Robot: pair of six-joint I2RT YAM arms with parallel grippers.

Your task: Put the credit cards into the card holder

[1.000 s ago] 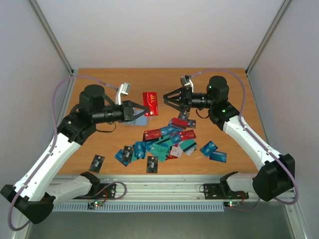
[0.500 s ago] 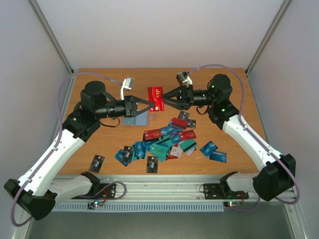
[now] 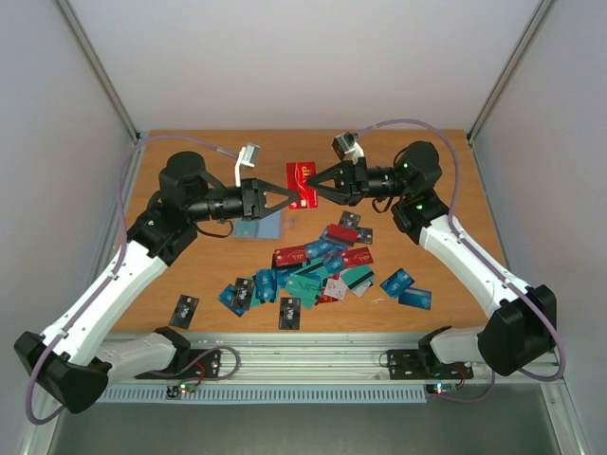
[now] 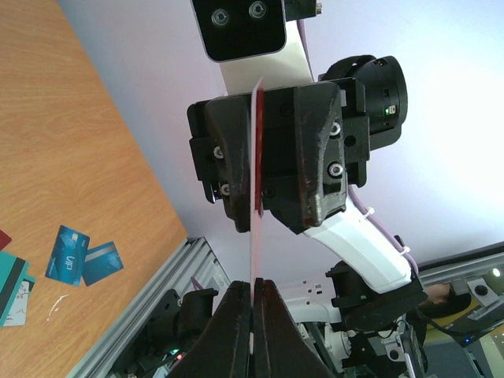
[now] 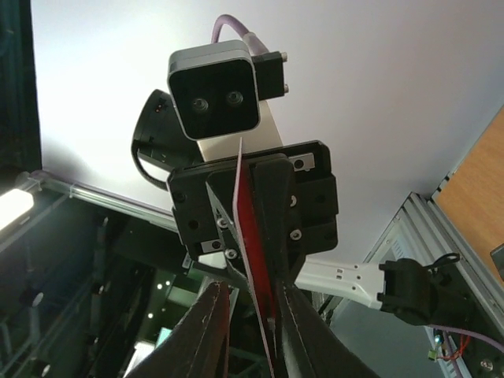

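Bright even light, soft shadows, wrist views sharp.

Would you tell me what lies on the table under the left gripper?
The card holder lies there, a light blue face up. The left gripper, shut on the red card, covers its far edge, so that part cannot be seen.

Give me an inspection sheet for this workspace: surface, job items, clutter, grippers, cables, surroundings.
Surface: wooden table, no damage seen.
Job's things: loose credit cards heaped mid-table; card holder flat near the left arm; red card held in the air.
Clutter: white scrap beside the cards.
Grippers: left gripper shut on the red card; right gripper straddles the same card, closure unclear.
Cables: purple cables loop above both arms.
Surroundings: pale walls; metal rail at near edge.
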